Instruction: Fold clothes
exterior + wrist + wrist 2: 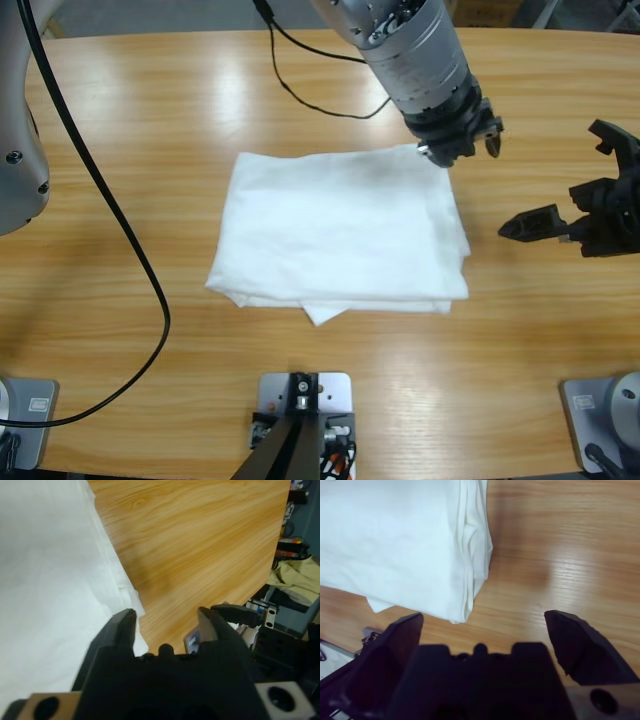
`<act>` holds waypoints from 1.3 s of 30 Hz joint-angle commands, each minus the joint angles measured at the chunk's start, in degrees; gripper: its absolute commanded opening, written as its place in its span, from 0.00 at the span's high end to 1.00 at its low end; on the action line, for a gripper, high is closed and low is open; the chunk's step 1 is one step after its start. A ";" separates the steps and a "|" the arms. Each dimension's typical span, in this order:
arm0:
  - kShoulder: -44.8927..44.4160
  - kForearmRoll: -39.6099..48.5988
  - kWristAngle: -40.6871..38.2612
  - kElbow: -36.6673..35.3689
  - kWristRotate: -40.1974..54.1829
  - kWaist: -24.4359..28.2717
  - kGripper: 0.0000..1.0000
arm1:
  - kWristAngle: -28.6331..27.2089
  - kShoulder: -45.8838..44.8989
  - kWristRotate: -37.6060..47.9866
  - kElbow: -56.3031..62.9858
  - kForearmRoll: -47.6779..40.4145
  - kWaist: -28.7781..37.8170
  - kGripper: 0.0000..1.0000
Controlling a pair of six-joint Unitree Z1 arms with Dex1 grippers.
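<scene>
- T-shirt (pixel 340 230) lies folded into a thick rectangle at centre frame of the high view, on the worktop (pixel 150 150); long axis runs left-right, one loose corner pokes out at its lower edge
- left gripper (pixel 462 143) comes down from top centre and hangs at the shirt's upper right corner; whether it touches the cloth, can't tell
- left wrist view: left gripper (pixel 167 617) jaws parted a little, nothing between them, shirt edge (pixel 60 580) just beside the left jaw
- right gripper (pixel 570 190) sits at the right edge of the high view, well apart from the shirt, pointing left at its right side
- right wrist view: right gripper (pixel 485 630) jaws spread wide, empty; stacked fold layers of the shirt (pixel 395 540) at upper left
- key relation: shirt lies left of both grippers, left arm is much nearer
- judgement: fold looks nearly done; any further fold would go across the long axis, taking the right edge leftward
</scene>
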 commanded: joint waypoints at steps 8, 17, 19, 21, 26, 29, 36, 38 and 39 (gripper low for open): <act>-13.01 34.58 18.26 -22.83 28.25 4.88 0.24 | -0.11 1.49 -1.23 1.89 -1.12 -0.31 0.19; -26.30 31.47 24.73 9.55 28.91 2.79 0.55 | 5.15 4.95 -0.90 -2.56 -1.36 -0.31 0.81; -34.42 20.99 25.15 28.04 26.66 2.93 0.55 | 4.67 5.66 -1.02 -3.03 -1.36 -0.31 0.74; -41.44 10.11 25.14 45.22 24.78 3.02 0.54 | 4.37 5.73 -1.02 -3.45 -1.38 -0.31 0.52; -47.34 -5.02 24.68 65.11 21.51 1.56 0.42 | 4.97 8.12 -3.38 -5.49 -0.86 -0.05 0.88; -47.13 -13.62 23.45 71.95 20.86 1.52 0.43 | 7.17 11.12 -6.89 -8.57 -0.26 0.16 1.00; -46.48 -30.18 18.16 84.36 19.55 0.33 0.49 | 7.75 20.07 -9.02 -15.69 0.90 0.76 1.00; -46.22 -30.77 18.16 85.21 19.46 0.14 0.50 | 8.54 23.82 -9.28 -18.41 0.69 1.07 1.00; -46.18 -30.81 18.16 85.49 19.46 0.07 0.50 | 9.09 26.35 -9.41 -20.12 0.52 1.29 1.00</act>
